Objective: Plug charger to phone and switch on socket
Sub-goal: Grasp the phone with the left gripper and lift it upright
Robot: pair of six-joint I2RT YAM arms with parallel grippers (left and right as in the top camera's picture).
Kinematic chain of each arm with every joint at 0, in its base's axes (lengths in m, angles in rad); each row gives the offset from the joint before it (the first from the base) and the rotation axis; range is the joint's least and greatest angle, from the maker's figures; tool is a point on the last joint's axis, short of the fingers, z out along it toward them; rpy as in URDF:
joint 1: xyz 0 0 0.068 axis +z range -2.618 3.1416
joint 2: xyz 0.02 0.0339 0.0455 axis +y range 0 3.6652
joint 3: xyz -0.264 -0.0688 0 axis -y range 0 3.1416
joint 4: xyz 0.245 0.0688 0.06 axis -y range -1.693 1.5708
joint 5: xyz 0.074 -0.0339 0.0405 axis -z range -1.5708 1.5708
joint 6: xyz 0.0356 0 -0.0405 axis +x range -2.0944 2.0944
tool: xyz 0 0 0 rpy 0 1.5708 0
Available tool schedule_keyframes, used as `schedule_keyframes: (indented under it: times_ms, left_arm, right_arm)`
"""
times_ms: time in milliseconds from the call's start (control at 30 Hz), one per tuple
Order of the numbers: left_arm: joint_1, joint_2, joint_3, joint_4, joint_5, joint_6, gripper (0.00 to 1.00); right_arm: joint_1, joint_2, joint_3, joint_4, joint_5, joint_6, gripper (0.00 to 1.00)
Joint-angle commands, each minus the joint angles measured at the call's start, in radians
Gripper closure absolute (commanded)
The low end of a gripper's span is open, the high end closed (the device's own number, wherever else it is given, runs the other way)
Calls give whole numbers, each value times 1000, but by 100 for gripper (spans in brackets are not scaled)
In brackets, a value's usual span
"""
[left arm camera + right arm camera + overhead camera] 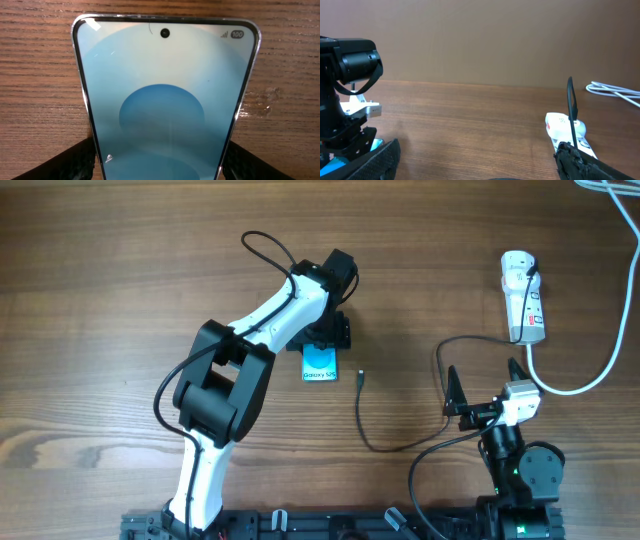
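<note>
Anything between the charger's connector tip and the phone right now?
Nothing visible. Only bare table separates the connector tip from the phone. The left gripper straddles the phone, over its end away from the tip; the right gripper sits well off to the side.

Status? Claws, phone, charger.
Left claw straddling phone, grip unclear. Right claw open, empty. Charger tip loose beside phone, unplugged. Nothing between them.
</note>
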Motion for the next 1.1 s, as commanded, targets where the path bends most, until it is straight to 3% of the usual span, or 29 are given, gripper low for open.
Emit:
schedule_keyframes:
  times_ms: [0,233,300,500,767,900,1067]
  left_arm:
    - [2,50,-50,3,19,-11,17]
    - [2,49,-50,3,19,-11,22]
    - [2,49,-50,2,19,-11,28]
    - [2,49,-40,-18,20,-11,26]
    - [5,20,92,-154,42,-14,28]
    - [29,-26,152,-205,183,-14,28]
    - [100,-104,169,-235,560,-10,28]
  right_arm:
    - [0,-5,0,3,6,-17,0]
    - [0,-5,0,3,6,-17,0]
    - [0,-5,0,3,5,-17,0]
    - [0,-5,0,3,6,-17,0]
    - [0,-5,0,3,6,-17,0]
    - [0,-5,0,3,5,-17,0]
    - [0,-5,0,3,6,-18,0]
